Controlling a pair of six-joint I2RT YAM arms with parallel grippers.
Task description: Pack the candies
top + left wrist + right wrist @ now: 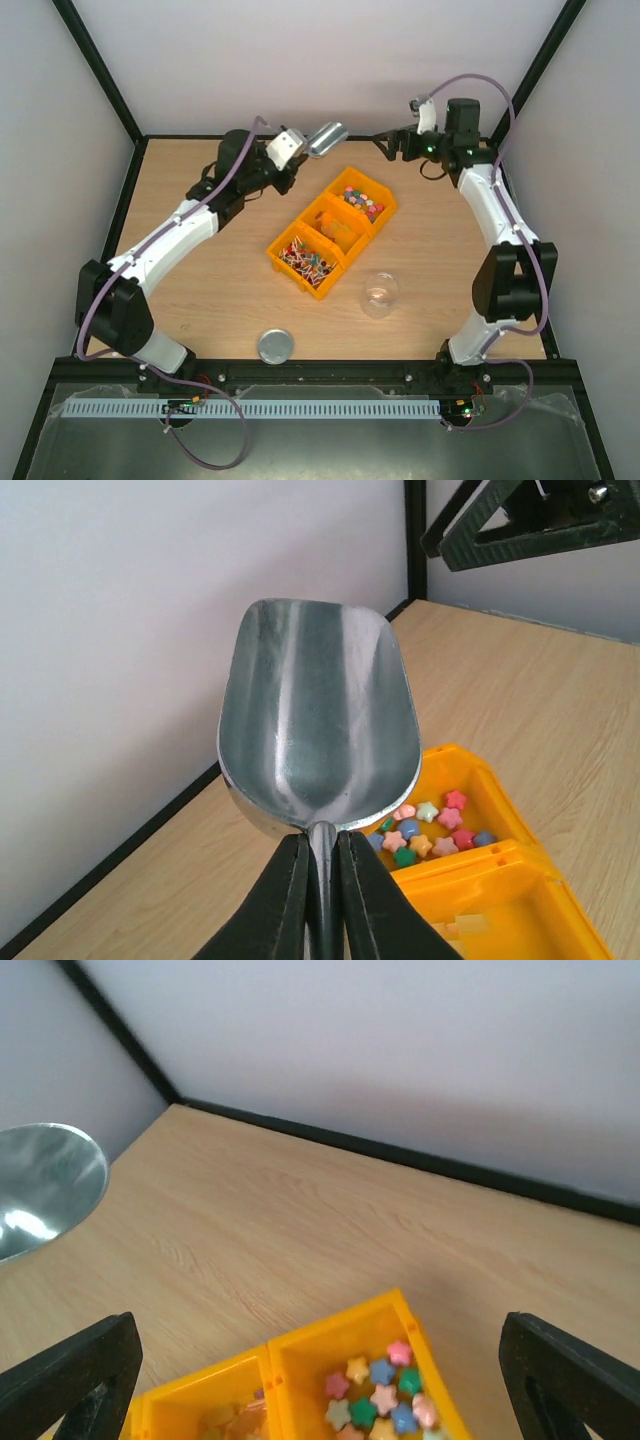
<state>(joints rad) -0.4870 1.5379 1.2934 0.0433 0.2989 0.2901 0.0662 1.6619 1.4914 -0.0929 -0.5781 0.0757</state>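
Observation:
The candies (304, 258), tiny red, white and green wrapped sweets, lie in the near compartment of a yellow three-part bin (283, 260). My left gripper (290, 150) is shut on the handle of an empty metal scoop (327, 138), held in the air behind the bin's far end; in the left wrist view the scoop (318, 720) is empty, its handle pinched between the fingers (285, 900). My right gripper (395, 140) is open and empty, above the table's far right, apart from the bin. The scoop's bowl shows at the left edge of the right wrist view (45, 1185).
The bin's far compartment holds pastel star-shaped pieces (364, 203), also in the left wrist view (430, 827) and the right wrist view (385, 1395). The middle compartment (334, 225) holds pale yellow bits. A clear jar (380, 294) and a metal lid (276, 346) sit near the front.

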